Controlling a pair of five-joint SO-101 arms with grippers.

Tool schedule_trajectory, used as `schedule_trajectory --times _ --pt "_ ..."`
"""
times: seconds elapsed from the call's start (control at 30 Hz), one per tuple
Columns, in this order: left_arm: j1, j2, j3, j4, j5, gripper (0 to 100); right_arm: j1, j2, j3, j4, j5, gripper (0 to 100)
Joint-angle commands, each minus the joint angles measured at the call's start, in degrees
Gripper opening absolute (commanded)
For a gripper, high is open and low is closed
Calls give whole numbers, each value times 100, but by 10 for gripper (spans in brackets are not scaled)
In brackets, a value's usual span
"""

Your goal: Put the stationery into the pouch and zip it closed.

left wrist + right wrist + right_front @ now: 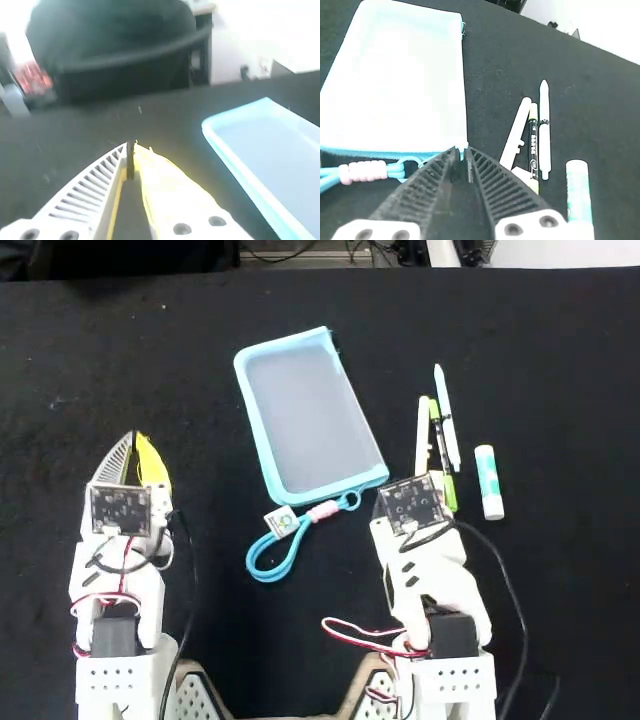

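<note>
My left gripper (137, 443) and right gripper (461, 151) are both pinched shut, holding nothing. The blue pouch (308, 418) lies top middle. The pens (441, 430) and glue stick (489, 481) lie right of it.

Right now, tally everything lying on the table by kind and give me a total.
White pens: 2
Green-and-black marker: 1
Glue stick: 1
Pouch: 1
Small white block: 1
Total: 6

My left arm (118, 585) and right arm (432, 575) are white plastic, trailing red, black and white cables (350, 630). My left gripper (132, 146) has one ribbed white finger, one yellow; my right gripper (460, 151) is ribbed black.
</note>
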Motion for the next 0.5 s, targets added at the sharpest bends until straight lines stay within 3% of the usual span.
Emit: schedule_trajectory --times 0.0,0.27,0.47 --pt "127 -53 145 756 818 30 26 -558 -57 -132 -193 15" --pt "127 -53 145 1204 563 30 -18 -558 -1824 923 -167 15" --pt "127 -53 145 1231 536 30 -527 -426 -3644 1662 -167 15"
